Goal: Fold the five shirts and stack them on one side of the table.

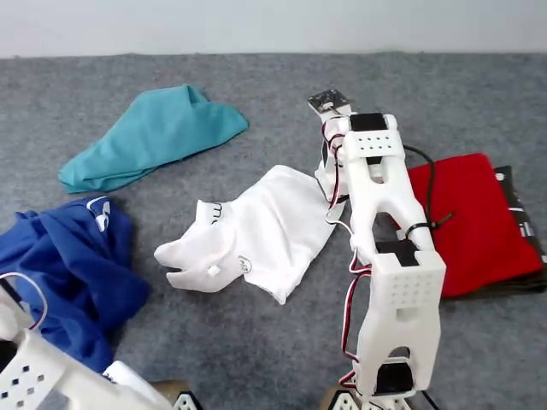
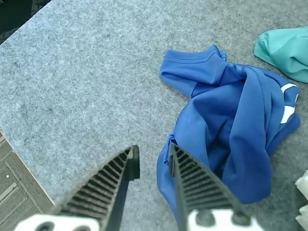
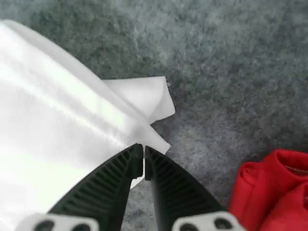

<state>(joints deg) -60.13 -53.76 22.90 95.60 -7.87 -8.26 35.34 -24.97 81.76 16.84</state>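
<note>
**Right hand is shut just above the white shirt's edge nearest the stack**

The grey felt tabletop (image 1: 282, 94) carries everything, and the white shirt (image 1: 256, 231) at its middle serves as the marker. It lies crumpled and unfolded. Its long axis runs from the side facing the red shirt (image 1: 470, 222) across toward the blue shirt (image 1: 68, 265).

The blue shirt is heaped on one side of the white one. The teal shirt (image 1: 154, 137) lies beyond the white shirt, toward the far edge. On the other side, near the white one, the red shirt sits folded on a dark flat thing (image 1: 521, 213), which I judge to be the start of the stack.

The right hand (image 3: 144, 147) is at the white shirt's red-side edge, fingers pressed together just above a corner of its cloth. So the shirt's whole length stretches away from that hand. Any pull or fold will likely run along that axis.

The left hand (image 2: 153, 156) hangs over the blue shirt's rim, slightly spread and holding nothing, well apart from the white shirt.

Small marks show on the white and blue shirts, too small to read.
</note>
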